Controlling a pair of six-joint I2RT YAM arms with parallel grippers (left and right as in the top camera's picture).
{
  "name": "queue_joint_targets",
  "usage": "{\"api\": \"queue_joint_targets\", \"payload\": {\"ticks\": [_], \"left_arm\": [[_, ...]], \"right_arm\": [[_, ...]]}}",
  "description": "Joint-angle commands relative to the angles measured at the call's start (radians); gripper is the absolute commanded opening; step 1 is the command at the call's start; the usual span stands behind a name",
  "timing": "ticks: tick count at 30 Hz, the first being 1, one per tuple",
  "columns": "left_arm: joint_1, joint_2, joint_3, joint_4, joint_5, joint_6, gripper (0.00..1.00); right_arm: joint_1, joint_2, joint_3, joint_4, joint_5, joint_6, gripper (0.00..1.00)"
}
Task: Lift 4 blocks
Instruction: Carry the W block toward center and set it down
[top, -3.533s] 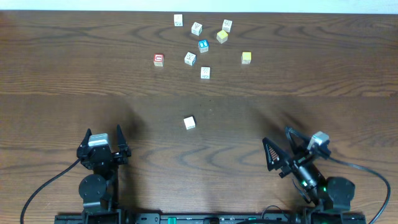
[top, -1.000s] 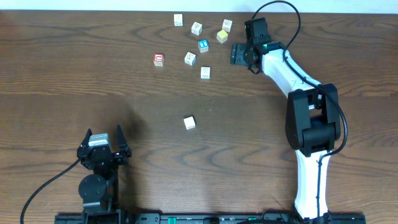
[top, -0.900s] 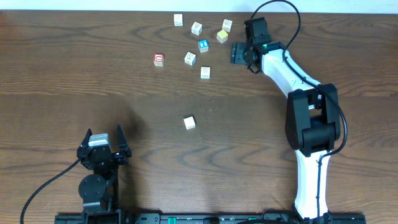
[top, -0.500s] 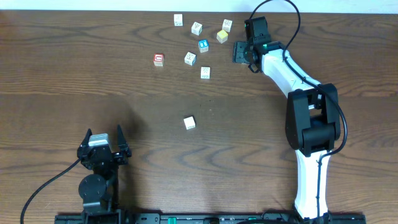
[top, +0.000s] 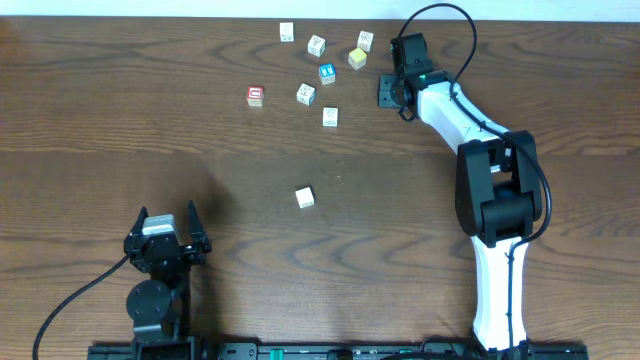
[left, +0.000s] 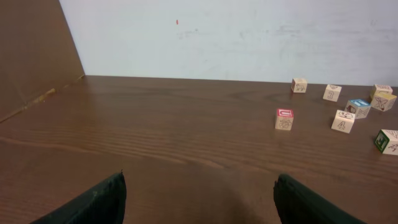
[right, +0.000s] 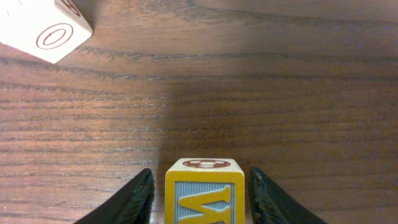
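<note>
Blocks (top: 305, 197): nine loose, one between right jaws.

light: bright, even | shadows: soft dark patch on table (right: 205, 93) at centre of right wrist view; faint smudge overhead, lower left | focus: sharp

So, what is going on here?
The right gripper is down at the far side of the table, its fingers on either side of a yellow block, with narrow gaps, so no grip yet. The left gripper sits open near the front. The other blocks lie loose.
</note>
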Motion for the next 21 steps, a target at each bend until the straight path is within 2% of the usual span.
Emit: {"api": "queue_joint_targets", "payload": {"ticks": [1, 4, 7, 12, 18, 20, 21], "left_arm": [[0.005, -0.006, -0.017, -0.043, -0.016, -0.001, 0.76], [0.005, -0.006, -0.017, -0.043, -0.016, -0.001, 0.76], [0.005, -0.006, -0.017, -0.043, -0.016, -0.001, 0.76], [0.005, -0.006, -0.017, -0.043, -0.016, -0.001, 0.76], [0.005, -0.006, -0.017, -0.043, -0.016, -0.001, 0.76], [0.005, -0.006, -0.017, -0.043, -0.016, -0.001, 0.76], [0.005, -0.006, -0.017, -0.043, -0.016, -0.001, 0.76]], "right_arm": [[-0.006, 0.008, 0.017, 0.017, 0.021, -0.015, 0.52], [-0.009, 0.008, 0.017, 0.039, 0.041, -0.020, 0.55], [-0.013, 0.008, 0.017, 0.051, 0.042, -0.040, 0.53], [-0.016, 0.008, 0.017, 0.048, 0.042, -0.052, 0.31], [-0.014, 0.008, 0.017, 0.034, 0.041, -0.051, 0.08], [-0.008, 0.002, 0.018, 0.007, 0.037, -0.051, 0.01], [-0.004, -0.001, 0.019, -0.011, 0.037, -0.051, 0.01]]}}
